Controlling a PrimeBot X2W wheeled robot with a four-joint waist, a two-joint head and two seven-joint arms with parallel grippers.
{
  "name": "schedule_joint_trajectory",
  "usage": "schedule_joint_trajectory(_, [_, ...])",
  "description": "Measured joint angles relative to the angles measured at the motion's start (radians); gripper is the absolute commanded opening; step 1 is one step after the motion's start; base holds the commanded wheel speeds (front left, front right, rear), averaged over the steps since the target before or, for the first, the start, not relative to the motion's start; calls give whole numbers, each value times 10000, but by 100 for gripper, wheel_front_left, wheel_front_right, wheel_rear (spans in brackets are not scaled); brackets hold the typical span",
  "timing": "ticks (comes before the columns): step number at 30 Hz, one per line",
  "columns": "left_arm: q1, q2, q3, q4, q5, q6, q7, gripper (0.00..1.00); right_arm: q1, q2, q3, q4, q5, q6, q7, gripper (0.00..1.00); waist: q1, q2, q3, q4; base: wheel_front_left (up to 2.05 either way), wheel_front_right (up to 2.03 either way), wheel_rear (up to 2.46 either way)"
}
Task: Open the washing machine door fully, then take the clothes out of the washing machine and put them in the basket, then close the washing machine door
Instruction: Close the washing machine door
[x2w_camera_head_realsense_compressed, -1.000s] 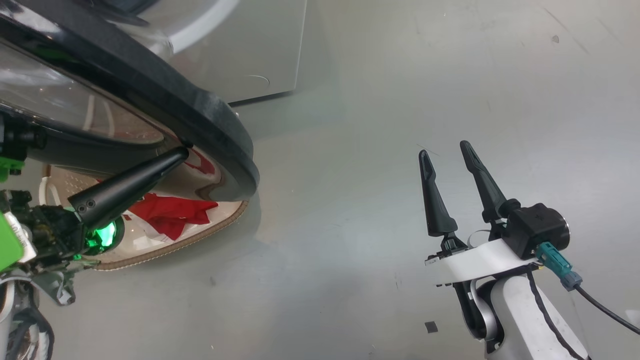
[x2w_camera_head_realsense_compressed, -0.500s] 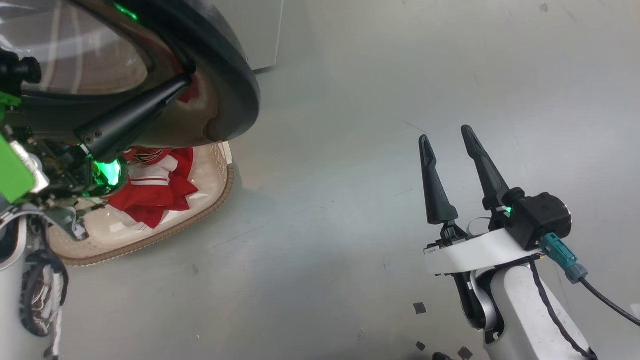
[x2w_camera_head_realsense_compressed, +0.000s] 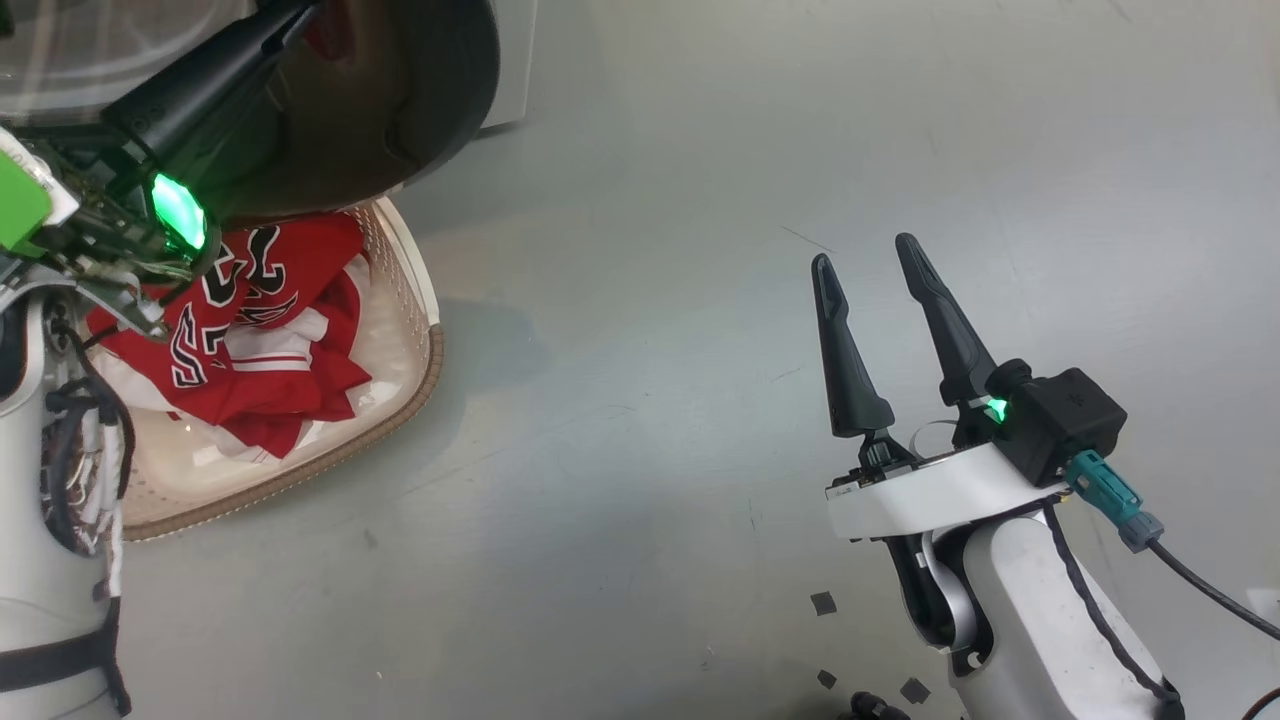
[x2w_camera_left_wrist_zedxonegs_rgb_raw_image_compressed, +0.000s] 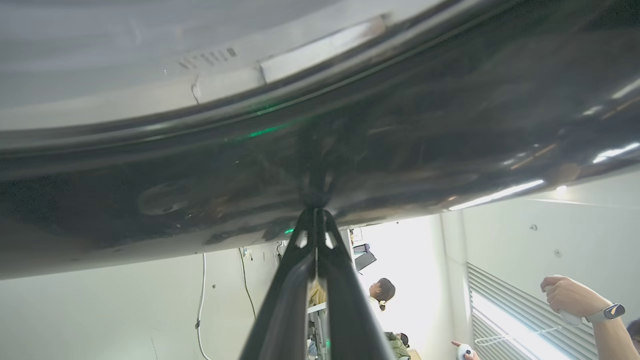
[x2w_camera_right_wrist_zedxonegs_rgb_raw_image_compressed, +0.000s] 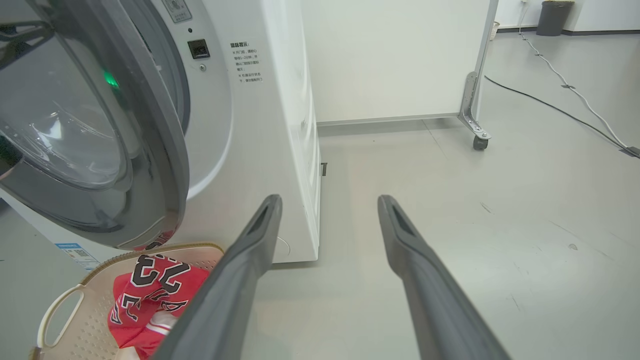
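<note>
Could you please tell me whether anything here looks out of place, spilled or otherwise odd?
A few small dark square scraps lie scattered on the grey floor, low in the head view, like litter. Otherwise nothing stands out: the clothes lie inside the basket, none spilled over.

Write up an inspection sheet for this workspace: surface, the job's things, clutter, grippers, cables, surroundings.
Surface: grey floor, lightly scuffed.
Job's things: washing machine door stands open from the washing machine; red clothes lie in the basket below the door.
Clutter: small dark squares on the floor near the right arm.
Grippers: left gripper shut, tips against the door's dark face; right gripper open and empty above the floor.
Cables: wrist cable on the right arm; floor cables beyond.
Surroundings: wheeled partition; a person in the background.
</note>
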Motion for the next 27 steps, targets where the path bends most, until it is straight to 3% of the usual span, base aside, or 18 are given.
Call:
schedule_joint_trajectory(12, [-913, -370, -299, 1455, 395, -194, -405, 0, -11, 0, -84, 157, 134, -88, 0, 100, 0, 0, -153, -157, 0, 0, 0])
schedule_joint_trajectory(27, [-216, -731, -510, 2196, 393, -646, -213, 0, -4, -4, -408, 533, -29, -98, 0, 100, 0, 0, -674, 628, 0, 0, 0])
